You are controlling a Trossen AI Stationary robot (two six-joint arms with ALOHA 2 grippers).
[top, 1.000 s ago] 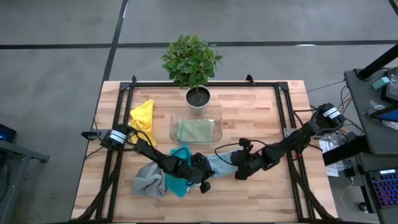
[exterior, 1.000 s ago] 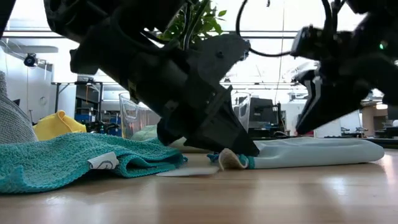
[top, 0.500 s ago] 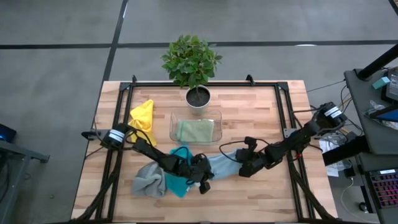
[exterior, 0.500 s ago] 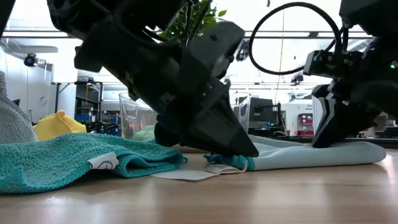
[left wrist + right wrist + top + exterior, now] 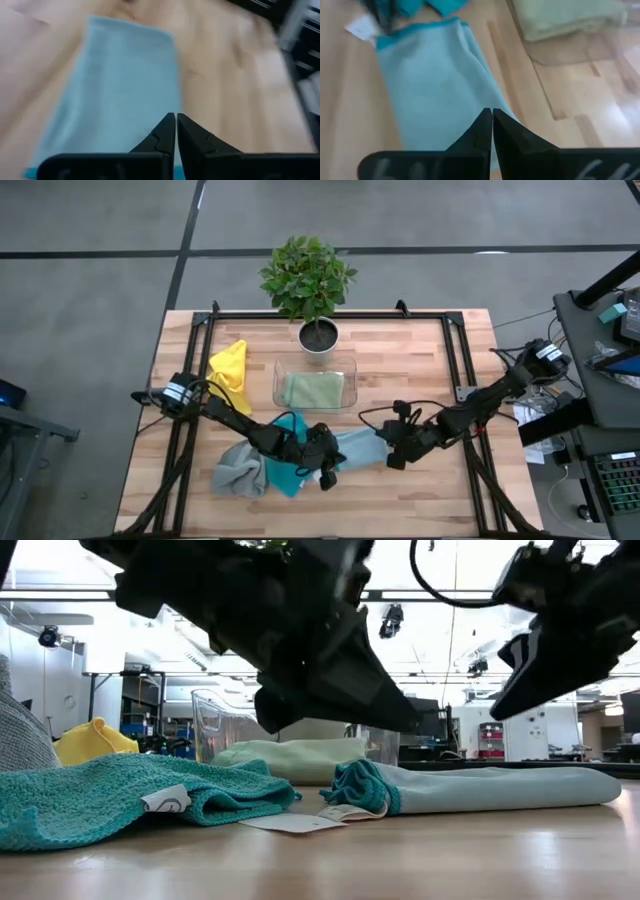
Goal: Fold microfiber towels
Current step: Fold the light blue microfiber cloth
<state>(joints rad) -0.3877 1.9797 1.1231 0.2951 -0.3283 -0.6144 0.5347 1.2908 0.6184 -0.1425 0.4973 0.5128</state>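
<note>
A folded light blue towel (image 5: pixel 357 448) lies flat on the table between my two grippers; the low view shows it as a long flat roll (image 5: pixel 495 787) with a teal-edged curled end (image 5: pixel 360 789). My left gripper (image 5: pixel 326 476) hangs shut just above that end, clear of it (image 5: pixel 408 725). My right gripper (image 5: pixel 392 460) is shut and hovers above the towel's other end (image 5: pixel 500 710). The teal towel (image 5: pixel 283 472) and grey towel (image 5: pixel 234 470) lie crumpled under my left arm. A yellow towel (image 5: pixel 230 367) lies at the far left. A sage green towel (image 5: pixel 313 390) rests folded in the clear tray (image 5: pixel 277 380).
A potted plant (image 5: pixel 310 280) stands at the table's far edge, just behind the tray. A black frame (image 5: pixel 450 360) runs along the table's sides. A white label (image 5: pixel 288 823) lies on the wood by the towel's curled end. Bare wood shows at the far right and near edge.
Both grippers have risen off the light blue towel, staying shut. The left one has lifted from the towel's teal-edged end, which now stands curled up higher. The right one has drawn up and a little toward the table's right edge. The towel stays in place.
</note>
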